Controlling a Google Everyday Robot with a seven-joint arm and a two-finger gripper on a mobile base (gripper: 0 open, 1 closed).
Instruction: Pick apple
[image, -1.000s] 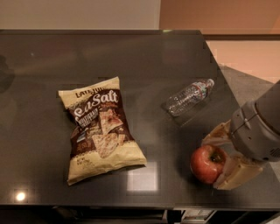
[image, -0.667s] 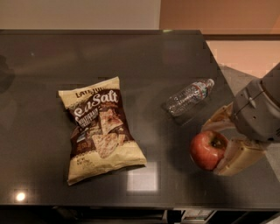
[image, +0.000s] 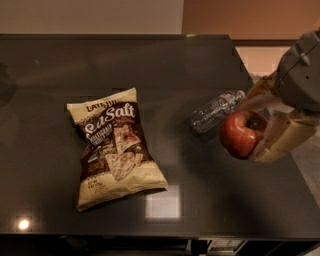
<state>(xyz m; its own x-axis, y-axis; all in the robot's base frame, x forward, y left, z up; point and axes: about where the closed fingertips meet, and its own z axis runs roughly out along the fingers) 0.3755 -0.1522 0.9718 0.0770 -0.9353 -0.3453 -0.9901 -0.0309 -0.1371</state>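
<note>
The hand (image: 253, 131) clasps the apple (image: 240, 135) over the dark table (image: 200, 75), far right.

Red, yellow-patched apple (image: 241, 134) clamped in the gripper (image: 253, 131) jaws, far right.

At the glossy table's (image: 150, 65) right, the matt claw (image: 253, 131) grips a smooth apple (image: 238, 135).

Table (image: 60, 60): bag (image: 115, 147) lies flat left of centre, toward the near edge. Bottle (image: 215, 110) on its side right of centre, behind and right of the bag, well apart from it. Gripper (image: 254, 131) at the right side, near the table's right edge, arm coming in from the right. Apple (image: 242, 134) between its fingers, touching both, just right of and in front of the bottle; clear of the table
</note>
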